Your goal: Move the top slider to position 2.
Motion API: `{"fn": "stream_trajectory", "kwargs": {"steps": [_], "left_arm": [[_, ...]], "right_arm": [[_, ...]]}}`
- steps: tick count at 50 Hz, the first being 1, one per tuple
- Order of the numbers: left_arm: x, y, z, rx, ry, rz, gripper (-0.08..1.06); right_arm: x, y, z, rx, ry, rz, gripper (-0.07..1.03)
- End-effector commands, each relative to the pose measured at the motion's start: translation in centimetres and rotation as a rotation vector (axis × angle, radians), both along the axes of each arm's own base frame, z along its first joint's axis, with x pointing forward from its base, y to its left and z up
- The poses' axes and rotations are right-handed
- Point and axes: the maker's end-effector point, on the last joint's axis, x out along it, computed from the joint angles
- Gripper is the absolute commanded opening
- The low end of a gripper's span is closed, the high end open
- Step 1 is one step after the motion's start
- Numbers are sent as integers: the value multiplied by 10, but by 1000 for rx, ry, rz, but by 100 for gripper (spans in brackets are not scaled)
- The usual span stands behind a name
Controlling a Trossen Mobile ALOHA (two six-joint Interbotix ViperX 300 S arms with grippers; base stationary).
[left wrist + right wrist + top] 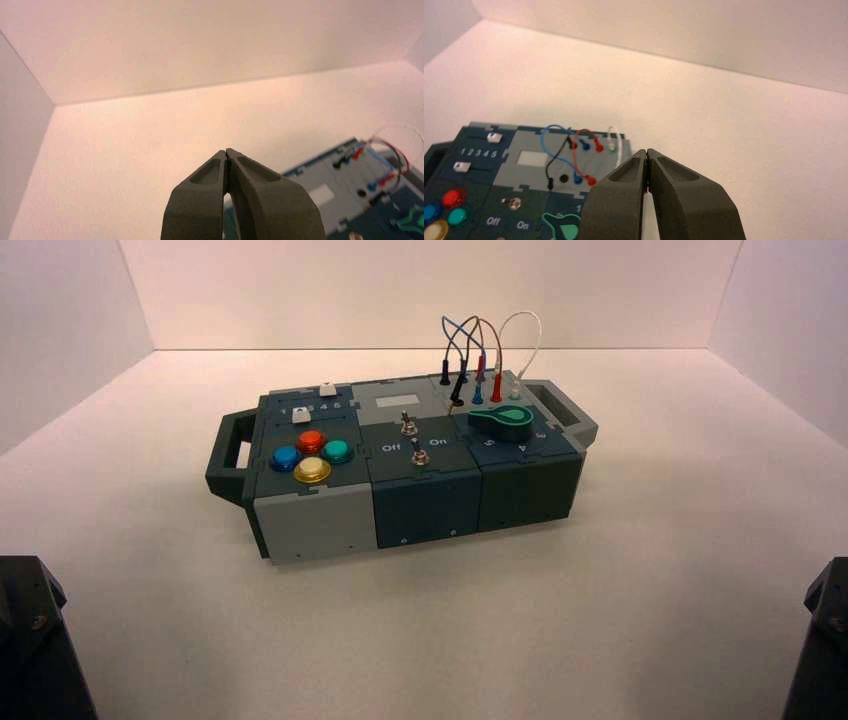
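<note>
Black two-fingered left hand (226,150), matching right hand (647,150): near side, each closed. Small white blocky top slider (494,137): box's (427,520) far-left corner. Risk: overlong push overshooting white numeral 2 (470,152).

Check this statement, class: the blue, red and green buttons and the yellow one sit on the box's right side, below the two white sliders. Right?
Wrong side: in the high view, the buttons are on the box's left.

Box (430,508) — yel. btn (312,470), L arm (40,650), R arm (825,650)
</note>
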Motion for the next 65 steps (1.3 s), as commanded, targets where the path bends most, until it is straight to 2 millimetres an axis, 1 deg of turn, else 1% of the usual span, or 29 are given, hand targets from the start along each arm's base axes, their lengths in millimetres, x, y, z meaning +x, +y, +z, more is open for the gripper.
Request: {"fn": "stream_trajectory", "kwargs": {"steps": [1, 7, 11, 22, 30, 38, 45, 55, 65], "left_arm": [[-2, -3, 10, 2, -2, -13, -3], [-9, -2, 1, 13, 38, -15, -3], [-11, -4, -4, 17, 56, -26, -3], [-5, -10, -18, 21, 102, -34, -3], [0, -19, -30, 8, 149, -44, -3], [7, -31, -40, -11, 193, -56, -3], [15, -41, -51, -73, 256, -23, -3], [24, -56, -67, -133, 335, 12, -3], [31, -84, -79, -188, 376, 8, -3]], "right_arm": [[14, 18, 4, -4, 12, 36, -2], [21, 29, -8, -29, 61, 64, -2], [25, 36, -14, -45, 87, 83, -2], [35, 55, -20, -70, 118, 128, -2], [38, 67, -28, -102, 156, 164, -2], [42, 69, -41, -133, 209, 173, -2], [42, 70, -52, -145, 239, 176, -2], [43, 72, -55, -140, 251, 172, -2], [46, 73, -61, -142, 271, 168, -2]]}}
